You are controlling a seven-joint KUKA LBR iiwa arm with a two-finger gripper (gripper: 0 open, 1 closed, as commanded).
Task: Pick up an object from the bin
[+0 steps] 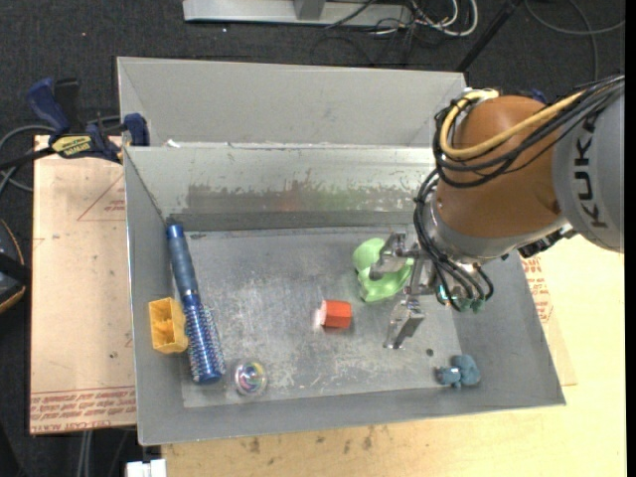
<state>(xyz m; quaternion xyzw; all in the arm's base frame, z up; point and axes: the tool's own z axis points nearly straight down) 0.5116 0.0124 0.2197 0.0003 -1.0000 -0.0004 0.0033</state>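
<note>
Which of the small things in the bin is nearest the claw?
The pale green lump, right beside the claw; the red block and small blue piece lie clear of it.

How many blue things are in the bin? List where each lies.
2: a blue bristled hairbrush by the left wall; a small blue toy in the near right corner. The arm may hide others.

Brush along the left side of the bin, block just left of it, ball by its front end; cube mid-floor, toy behind-right; figure in front-right corner.
</note>
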